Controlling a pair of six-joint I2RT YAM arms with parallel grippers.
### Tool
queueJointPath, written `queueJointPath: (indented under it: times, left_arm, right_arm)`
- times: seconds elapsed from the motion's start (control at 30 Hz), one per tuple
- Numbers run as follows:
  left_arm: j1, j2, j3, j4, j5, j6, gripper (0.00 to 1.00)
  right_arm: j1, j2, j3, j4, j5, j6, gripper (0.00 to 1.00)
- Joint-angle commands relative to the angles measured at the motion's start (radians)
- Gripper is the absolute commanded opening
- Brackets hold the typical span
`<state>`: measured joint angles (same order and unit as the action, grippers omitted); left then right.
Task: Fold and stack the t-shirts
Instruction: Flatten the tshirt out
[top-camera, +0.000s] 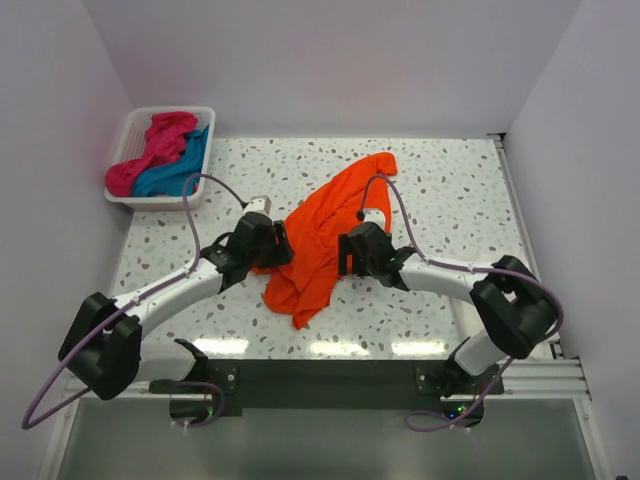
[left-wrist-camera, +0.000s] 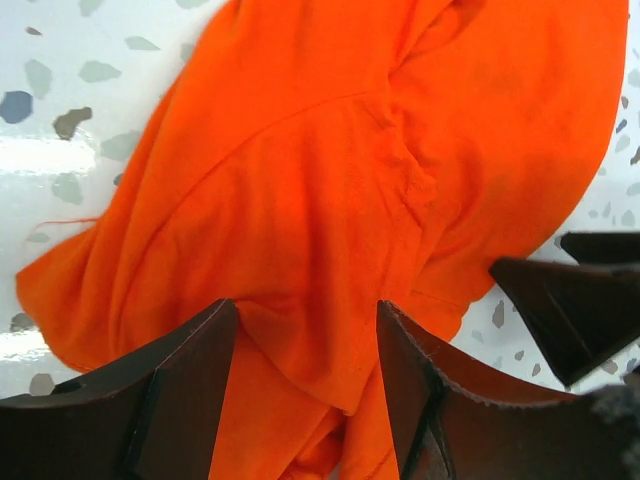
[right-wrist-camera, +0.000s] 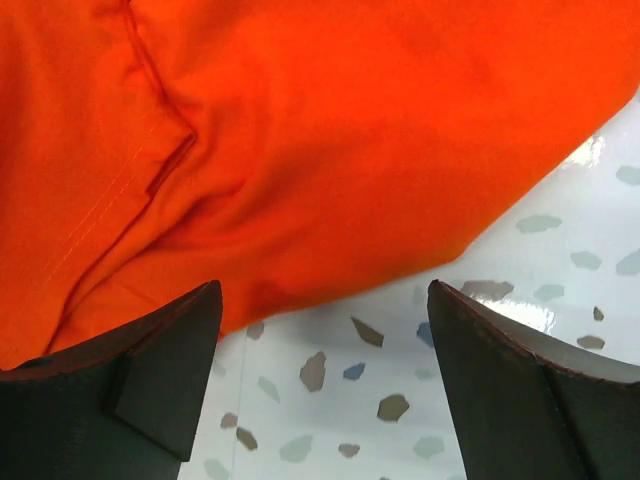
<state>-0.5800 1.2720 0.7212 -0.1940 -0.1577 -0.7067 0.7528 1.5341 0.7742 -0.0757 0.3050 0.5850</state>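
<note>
I see the orange t-shirt (top-camera: 325, 235) crumpled on the table (top-camera: 450, 190), my left hand (top-camera: 281, 246) at its left edge and my right hand (top-camera: 345, 250) at its right. The pink t-shirt (top-camera: 160, 140) and teal t-shirt (top-camera: 178, 172) lie in the white basket (top-camera: 124, 136), far left.

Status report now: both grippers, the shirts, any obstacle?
Left gripper open, crumpled orange shirt below fingers. Right gripper open at its edge. Pink shirt, teal shirt in basket. No obstacle.
</note>
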Motion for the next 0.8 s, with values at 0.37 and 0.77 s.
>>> queueJointPath:
  times: [0.37,0.77]
  left_arm:
    - [-0.072,0.066,-0.032,0.059,-0.011,-0.042,0.60]
    - [-0.075,0.168,-0.009,0.088,-0.026,-0.025,0.37]
  right_arm:
    - [-0.075,0.196,0.122,0.108,0.039,0.052,0.74]
    - [-0.086,0.107,0.089,0.079,0.083,0.036,0.26]
